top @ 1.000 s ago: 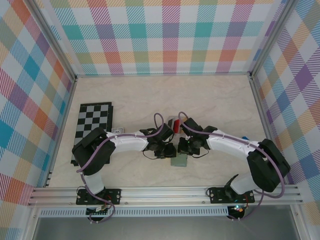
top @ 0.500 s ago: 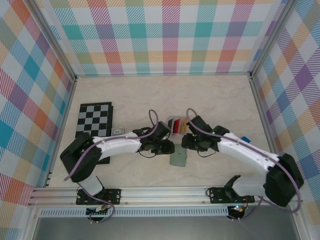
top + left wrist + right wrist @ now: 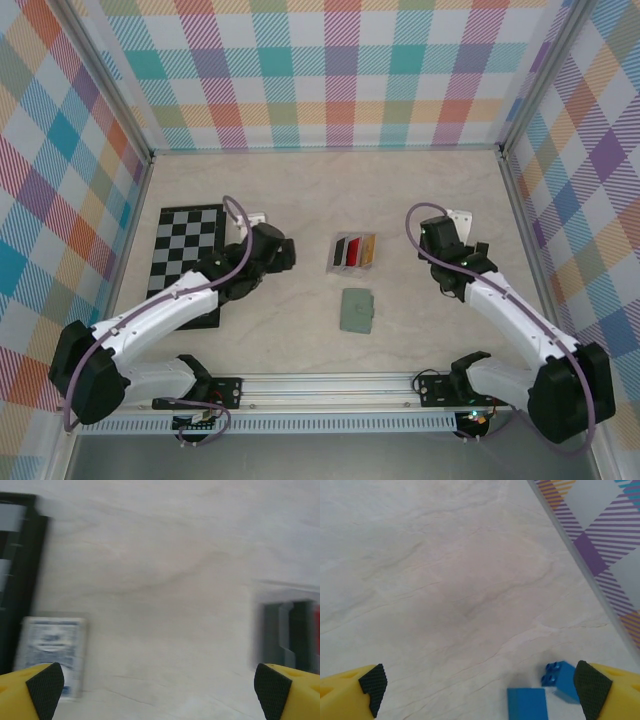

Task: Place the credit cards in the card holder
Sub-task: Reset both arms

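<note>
Both arms are spread out to the sides. The left gripper point(image 3: 159, 687) has its fingers point(image 3: 45, 685) spread wide over bare table point(image 3: 300, 190), with nothing held. A deck point(image 3: 50, 650) of playing cards lies just by its left finger, next to the chessboard point(image 3: 185, 250). The right gripper point(image 3: 482, 685) is just as wide open and empty, with two blue blocks point(image 3: 527, 703) on the table near its right finger.

The cards point(image 3: 352, 252) sit side by side in a clear tray point(image 3: 333, 266) mid-table, black, red and orange, between the two grippers and well apart from both. From the left wrist the tray shows off to the right, blurred. The card holder point(image 3: 357, 310) lies closed just nearer the arm bases than the tray, touched by neither gripper.
</note>
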Controlling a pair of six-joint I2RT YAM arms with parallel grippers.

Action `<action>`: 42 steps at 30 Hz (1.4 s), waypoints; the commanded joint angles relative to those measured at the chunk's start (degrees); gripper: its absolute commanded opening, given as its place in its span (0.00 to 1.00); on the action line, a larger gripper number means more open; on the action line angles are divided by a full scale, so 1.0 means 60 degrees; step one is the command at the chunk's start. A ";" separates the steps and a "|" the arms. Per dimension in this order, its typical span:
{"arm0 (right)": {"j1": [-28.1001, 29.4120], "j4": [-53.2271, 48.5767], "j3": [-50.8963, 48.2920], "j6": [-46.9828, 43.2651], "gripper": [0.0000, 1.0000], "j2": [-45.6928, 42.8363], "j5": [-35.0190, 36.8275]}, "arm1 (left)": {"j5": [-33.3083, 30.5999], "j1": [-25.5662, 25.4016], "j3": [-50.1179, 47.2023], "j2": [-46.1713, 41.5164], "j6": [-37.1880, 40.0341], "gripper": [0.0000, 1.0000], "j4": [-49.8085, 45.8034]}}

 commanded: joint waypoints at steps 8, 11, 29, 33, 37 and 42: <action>-0.1444 0.5800 -0.1594 -0.2398 0.99 0.1703 -0.2486 | -0.1531 0.2815 -0.1083 -0.0682 0.1626 1.00 0.0845; -0.1675 0.6875 -0.1570 -0.2685 0.97 0.2474 -0.3580 | -0.1769 0.3031 -0.1814 -0.0666 0.2766 1.00 0.2356; -0.2661 1.1731 -0.3423 -0.3511 0.96 0.3233 -0.6323 | 0.0433 0.4069 -0.5118 0.0634 0.4557 1.00 1.0103; -0.2776 1.1606 -0.3312 -0.3419 0.96 0.3328 -0.6495 | 0.0769 0.4120 -0.5021 0.0788 0.5100 1.00 1.0259; -0.2935 1.2274 -0.3431 -0.3236 0.97 0.3767 -0.6551 | 0.0935 0.4501 -0.5026 0.1307 0.5072 1.00 1.1032; -0.3028 1.1737 -0.3211 -0.2996 1.00 0.3809 -0.6289 | 0.1882 0.4988 -0.4675 0.2415 0.5190 1.00 1.1792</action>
